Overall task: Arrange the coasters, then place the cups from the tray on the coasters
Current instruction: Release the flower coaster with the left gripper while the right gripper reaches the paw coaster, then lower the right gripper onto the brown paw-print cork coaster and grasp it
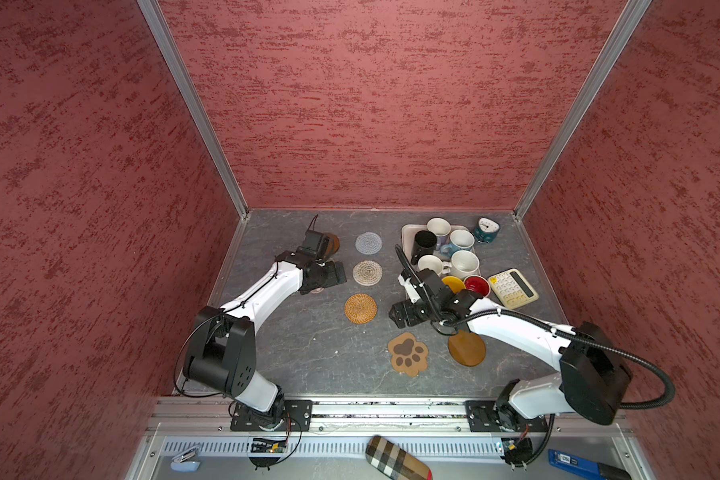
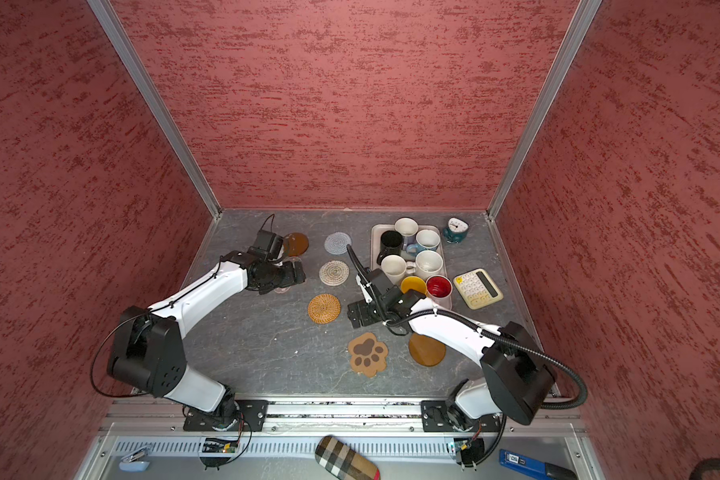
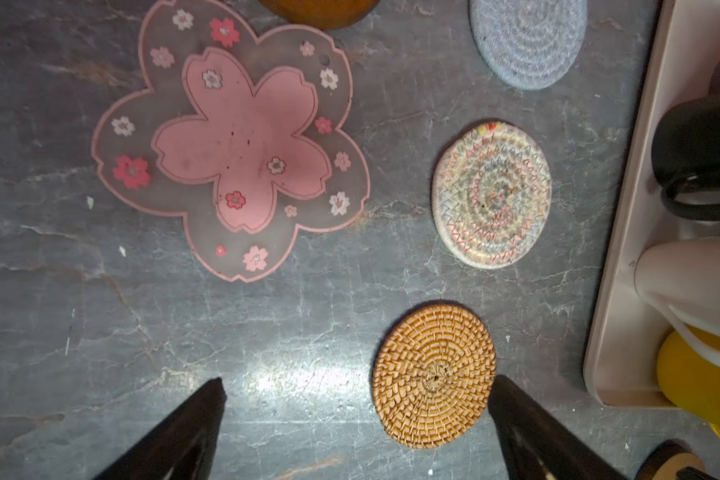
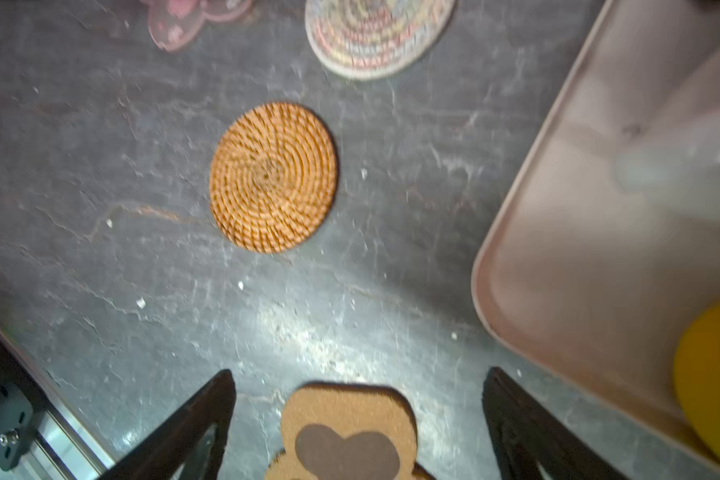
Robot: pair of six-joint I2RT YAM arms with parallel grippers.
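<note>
Pink flower coaster (image 3: 242, 153) (blossom-speckled)

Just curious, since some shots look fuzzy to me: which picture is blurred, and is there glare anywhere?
Right wrist view: blurred, the rattan coaster and tray look soft. Left wrist view: crisp, with a bright glare patch on the table. Both top views: sharp, the red walls splaying outward as through a wide lens.

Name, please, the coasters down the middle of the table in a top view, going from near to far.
paw-shaped coaster → rattan coaster → beige woven coaster → grey woven coaster. The brown disc beside the paw lies at about the same depth, so it is left out.
</note>
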